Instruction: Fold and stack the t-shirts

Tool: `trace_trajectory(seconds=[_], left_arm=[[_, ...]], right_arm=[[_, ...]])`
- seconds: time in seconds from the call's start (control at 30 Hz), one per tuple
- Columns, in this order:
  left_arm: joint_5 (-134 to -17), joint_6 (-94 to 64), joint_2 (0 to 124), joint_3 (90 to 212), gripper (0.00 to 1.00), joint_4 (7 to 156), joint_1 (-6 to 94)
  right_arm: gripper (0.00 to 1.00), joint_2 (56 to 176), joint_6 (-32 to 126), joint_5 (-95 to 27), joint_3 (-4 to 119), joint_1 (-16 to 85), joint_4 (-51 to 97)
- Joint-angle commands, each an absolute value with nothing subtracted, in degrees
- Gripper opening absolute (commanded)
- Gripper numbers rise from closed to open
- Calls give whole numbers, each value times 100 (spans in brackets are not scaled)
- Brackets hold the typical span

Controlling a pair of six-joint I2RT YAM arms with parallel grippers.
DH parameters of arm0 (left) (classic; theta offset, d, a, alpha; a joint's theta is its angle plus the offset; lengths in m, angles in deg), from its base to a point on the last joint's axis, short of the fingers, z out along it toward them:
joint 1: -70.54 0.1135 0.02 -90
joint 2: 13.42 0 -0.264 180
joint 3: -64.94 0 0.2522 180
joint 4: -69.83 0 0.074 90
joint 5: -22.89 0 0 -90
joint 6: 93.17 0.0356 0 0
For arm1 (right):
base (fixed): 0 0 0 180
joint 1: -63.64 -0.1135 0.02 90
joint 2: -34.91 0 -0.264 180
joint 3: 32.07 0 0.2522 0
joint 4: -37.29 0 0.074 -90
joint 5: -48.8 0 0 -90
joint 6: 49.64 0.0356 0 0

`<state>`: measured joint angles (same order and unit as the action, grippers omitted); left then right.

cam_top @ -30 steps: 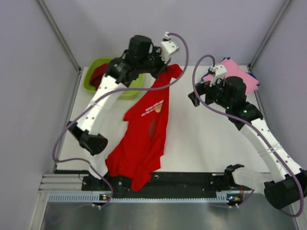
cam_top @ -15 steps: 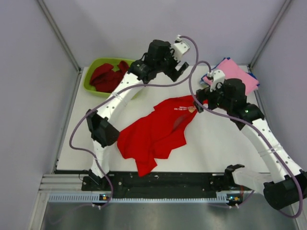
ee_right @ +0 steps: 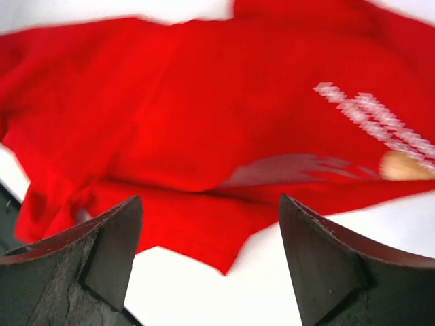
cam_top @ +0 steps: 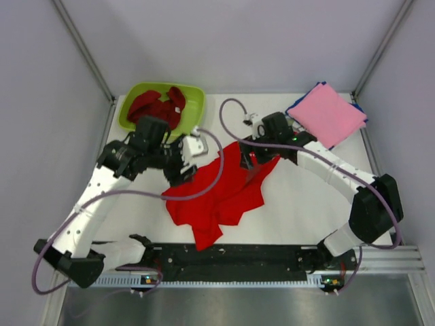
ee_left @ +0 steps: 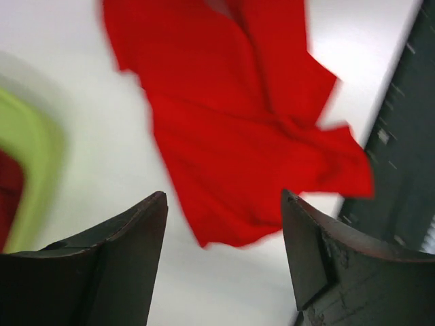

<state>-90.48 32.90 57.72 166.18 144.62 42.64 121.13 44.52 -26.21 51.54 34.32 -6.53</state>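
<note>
The white counter [cam_top: 299, 197] carries a bright red t-shirt [cam_top: 217, 197], crumpled near its middle. The left tool [ee_left: 223, 195] and right tool [ee_right: 210, 197] hover over it, jaws apart, holding nothing. Best to pinch opposite edges and spread it flat first.

White matte bench top [cam_top: 299, 204], evenly lit, soft shadows. Pale lilac-grey panel walls [cam_top: 224, 41] on three sides. Grey metal corner struts [cam_top: 82, 47] slanting upward. Black mounting rail [cam_top: 258, 255] along near edge; brushed steel sheet [cam_top: 224, 309] below.

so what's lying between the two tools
The bright red t-shirt, lying crumpled, fills the stretch between the left tool and the right tool; the top view shows it.
</note>
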Motion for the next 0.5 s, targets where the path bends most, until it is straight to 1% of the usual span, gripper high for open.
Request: trace_trajectory(seconds=[0.0, 0.13, 0.2, 0.27, 0.33, 0.47], left_arm=[[-9649, 4007, 5321, 14773, 75, 15479, 4233], [-7664, 3463, 5294, 13831, 76, 13918, 4408], [-6855, 3208, 5451, 13627, 76, 12750, 4496], [-6291, 3295, 5775, 13644, 76, 11853, 4531], [-6104, 3514, 6188, 13837, 78, 10981, 4549], [-6559, 4321, 7294, 14311, 83, 10101, 4558]], right_arm=[[82, 12279, 4799, -2617, 5122, 2594, -512], [82, 12657, 5116, -2976, 5104, 2558, -363], [82, 12842, 5160, -3117, 5104, 2558, -275], [83, 13009, 5204, -3302, 5087, 2576, -240], [82, 13150, 5318, -3311, 5008, 2698, -205], [82, 13063, 5670, -2811, 4481, 3225, 348]])
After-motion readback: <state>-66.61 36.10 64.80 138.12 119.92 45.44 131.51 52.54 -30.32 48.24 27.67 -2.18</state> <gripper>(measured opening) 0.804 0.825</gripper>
